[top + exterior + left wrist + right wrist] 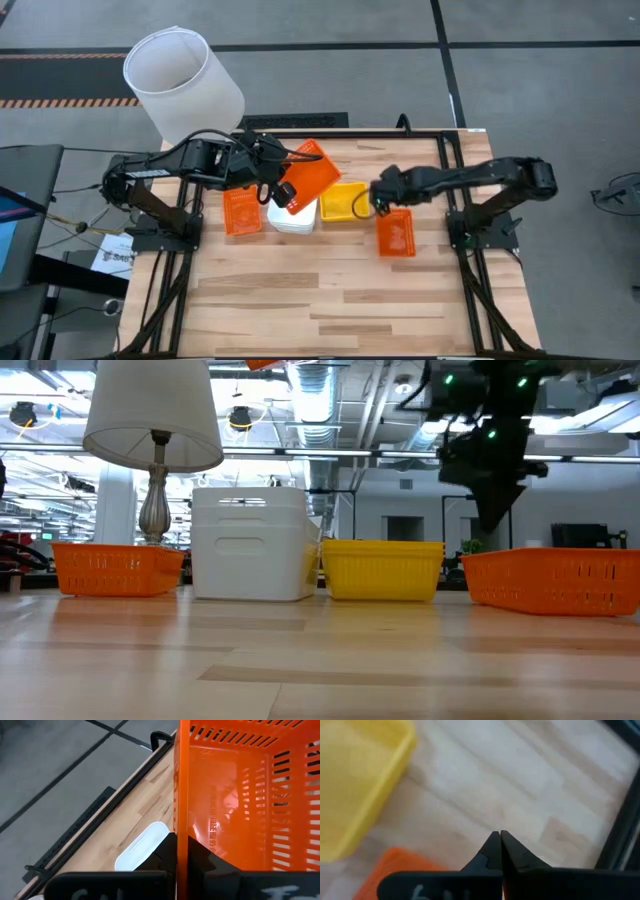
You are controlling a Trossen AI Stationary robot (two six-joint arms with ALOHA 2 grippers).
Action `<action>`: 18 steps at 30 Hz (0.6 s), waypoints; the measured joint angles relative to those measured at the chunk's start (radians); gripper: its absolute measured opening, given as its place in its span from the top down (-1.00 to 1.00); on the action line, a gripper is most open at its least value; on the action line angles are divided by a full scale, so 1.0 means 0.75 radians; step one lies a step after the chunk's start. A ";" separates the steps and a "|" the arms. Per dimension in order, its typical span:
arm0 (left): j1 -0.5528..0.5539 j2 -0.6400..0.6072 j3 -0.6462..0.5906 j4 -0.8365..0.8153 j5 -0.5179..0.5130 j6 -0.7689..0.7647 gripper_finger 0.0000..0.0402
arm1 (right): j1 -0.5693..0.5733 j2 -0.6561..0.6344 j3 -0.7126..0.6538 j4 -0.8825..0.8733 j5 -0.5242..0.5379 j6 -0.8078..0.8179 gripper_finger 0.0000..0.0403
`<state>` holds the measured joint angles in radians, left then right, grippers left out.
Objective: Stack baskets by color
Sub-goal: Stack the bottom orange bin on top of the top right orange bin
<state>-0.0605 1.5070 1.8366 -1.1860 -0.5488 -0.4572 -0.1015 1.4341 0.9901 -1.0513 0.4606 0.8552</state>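
Observation:
My left gripper (285, 188) is shut on an orange basket (312, 172), held tilted in the air above the white stack (293, 217); only its corner (265, 364) shows in the low view. On the table stand an orange basket (118, 570), the white stack (255, 543), a yellow stack (383, 568) and another orange basket (553, 580). My right gripper (500, 837) is shut on nothing. It hangs above bare wood between the yellow stack (343, 200) and the right orange basket (396, 233). My left gripper pinches one side wall of the orange basket at its rim (181, 820), with one finger (202, 857) inside the basket and the other outside. The basket is lifted clear of the table and tilted, its slotted walls extending away from the fingers.
A large white lamp shade (183, 82) stands at the table's far left corner, its base (155, 500) behind the left orange basket. Black frame rails (450, 150) run along the table's edges. The near half of the wooden table (330, 310) carries nothing.

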 joint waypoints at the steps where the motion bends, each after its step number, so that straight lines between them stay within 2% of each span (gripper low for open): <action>1: 0.000 0.000 0.000 -0.001 0.003 0.000 1.00 | -0.030 0.000 0.001 0.001 0.000 -0.030 0.98; 5: 0.000 -0.001 0.000 -0.012 0.014 -0.007 1.00 | -0.088 0.018 -0.002 0.026 0.000 -0.089 0.99; 11: 0.000 -0.001 0.000 -0.026 0.014 -0.008 1.00 | -0.066 0.034 -0.099 0.152 -0.038 -0.082 0.98; 18: -0.001 -0.001 0.000 -0.027 0.015 0.008 1.00 | 0.008 0.079 -0.186 0.200 -0.220 -0.006 0.97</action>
<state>-0.0608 1.5066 1.8366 -1.2060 -0.5377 -0.4512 -0.0956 1.4936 0.8505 -0.9011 0.2957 0.8506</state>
